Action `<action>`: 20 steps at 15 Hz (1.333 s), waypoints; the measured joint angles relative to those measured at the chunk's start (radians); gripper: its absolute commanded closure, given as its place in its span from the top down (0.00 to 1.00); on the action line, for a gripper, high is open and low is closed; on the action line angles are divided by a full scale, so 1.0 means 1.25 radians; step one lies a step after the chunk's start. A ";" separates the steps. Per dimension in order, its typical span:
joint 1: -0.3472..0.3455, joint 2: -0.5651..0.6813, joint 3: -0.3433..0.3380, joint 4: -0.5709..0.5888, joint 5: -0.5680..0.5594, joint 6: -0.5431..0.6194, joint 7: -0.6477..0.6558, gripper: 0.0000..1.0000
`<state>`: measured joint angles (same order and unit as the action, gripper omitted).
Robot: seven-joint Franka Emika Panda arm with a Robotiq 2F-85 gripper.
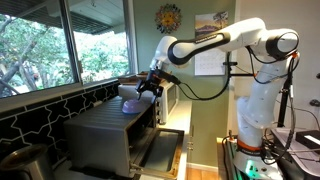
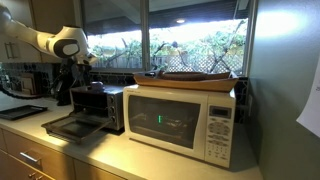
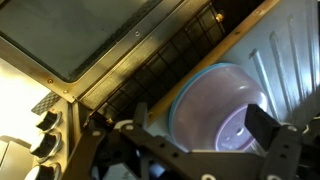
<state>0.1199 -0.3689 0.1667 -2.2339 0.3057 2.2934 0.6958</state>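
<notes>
The black two-fingered pincer (image 3: 200,128) is spread wide and grips nothing. Its fingers hang near a round, pale lavender bowl with a bluish rim (image 3: 215,100). The bowl lies below and off to one side of the pincer, upside down on the ribbed top of the silver toaster oven (image 1: 105,130). Being round, it has no long axis. The oven's glass door (image 3: 70,30) hangs open, and a white microwave (image 2: 180,120) stands just beside.

Pale worktop (image 2: 135,152) below the window, white microwave (image 2: 185,120) standing at its end by the wall, toaster oven (image 2: 98,103) just beside it with door folded down, dark tray (image 2: 22,112) farther along.
</notes>
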 measured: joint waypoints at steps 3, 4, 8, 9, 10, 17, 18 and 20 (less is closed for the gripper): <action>-0.001 0.002 0.003 -0.002 0.000 0.019 0.020 1.00; -0.001 0.002 0.004 -0.003 0.000 0.023 0.025 1.00; -0.003 0.006 0.010 -0.007 -0.004 0.023 0.050 1.00; -0.005 0.006 0.012 -0.010 -0.009 0.023 0.057 1.00; -0.007 0.006 0.014 -0.013 -0.012 0.023 0.063 1.00; -0.013 0.001 0.017 -0.013 -0.031 0.018 0.090 1.00; -0.016 -0.001 0.017 -0.013 -0.037 0.014 0.093 1.00; -0.022 -0.006 0.017 -0.013 -0.047 0.002 0.097 1.00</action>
<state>0.0922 -0.3759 0.1881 -2.2502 0.2465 2.2964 0.8176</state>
